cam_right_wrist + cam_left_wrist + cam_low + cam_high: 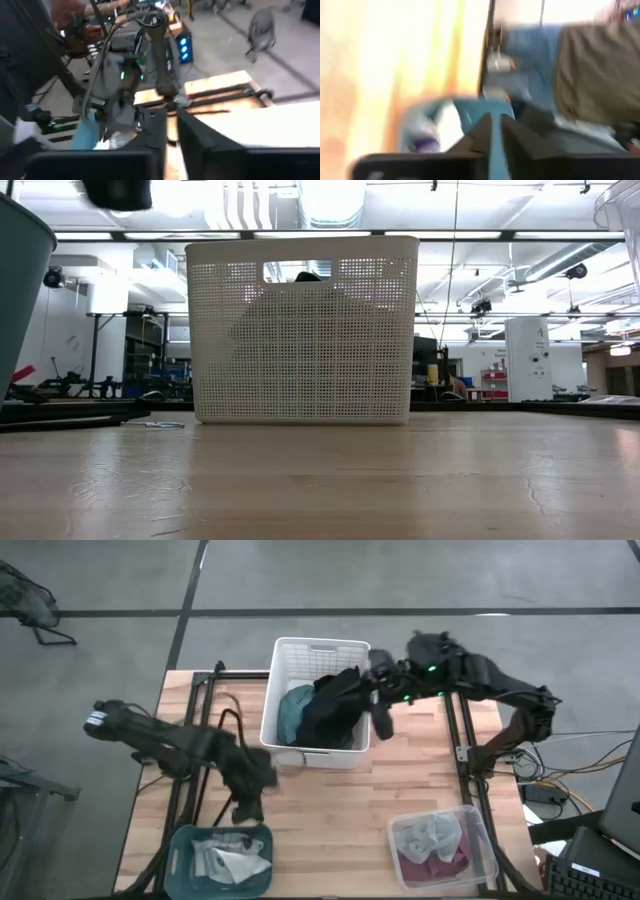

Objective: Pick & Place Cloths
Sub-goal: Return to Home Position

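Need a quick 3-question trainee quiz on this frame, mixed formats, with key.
1. True or false: the maroon cloth lies in the clear tray.
2. What holds the teal-green cloth? A) the clear tray B) the white slatted basket C) neither
3. Fill in: the left gripper hangs nearest the ___ tray, while the right gripper hangs over the basket.
Key: 1 true; 2 B; 3 teal, meaning the teal tray.
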Robot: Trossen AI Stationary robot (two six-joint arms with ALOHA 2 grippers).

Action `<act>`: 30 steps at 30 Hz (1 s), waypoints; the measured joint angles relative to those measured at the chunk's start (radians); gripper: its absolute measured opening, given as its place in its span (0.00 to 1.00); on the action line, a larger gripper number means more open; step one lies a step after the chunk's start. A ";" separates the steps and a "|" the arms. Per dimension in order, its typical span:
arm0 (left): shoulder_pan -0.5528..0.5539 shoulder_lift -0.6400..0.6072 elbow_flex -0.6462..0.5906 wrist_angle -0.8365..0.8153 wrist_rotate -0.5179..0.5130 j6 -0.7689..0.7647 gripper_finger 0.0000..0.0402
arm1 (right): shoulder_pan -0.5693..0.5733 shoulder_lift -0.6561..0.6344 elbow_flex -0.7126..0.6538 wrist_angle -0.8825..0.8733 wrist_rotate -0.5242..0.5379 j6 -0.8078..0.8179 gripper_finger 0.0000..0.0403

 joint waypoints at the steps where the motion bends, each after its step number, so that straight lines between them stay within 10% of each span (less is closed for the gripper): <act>1: 0.023 -0.024 0.007 0.007 -0.039 0.034 0.07 | -0.002 -0.015 -0.002 0.000 0.004 -0.028 0.07; 6: 0.158 -0.112 -0.021 0.276 -0.307 0.198 0.02 | -0.034 -0.081 -0.063 0.022 0.015 -0.107 0.02; 12: 0.285 -0.162 -0.065 0.648 -0.353 0.242 0.02 | -0.053 -0.251 -0.342 0.189 0.031 -0.058 0.02; 23: 0.342 -0.307 -0.066 0.454 -0.511 0.431 0.03 | -0.053 -0.536 -0.729 0.218 0.428 -0.130 0.02; 30: 0.342 -0.358 -0.159 0.518 -0.582 0.582 0.03 | -0.055 -0.651 -0.897 0.272 0.449 -0.125 0.02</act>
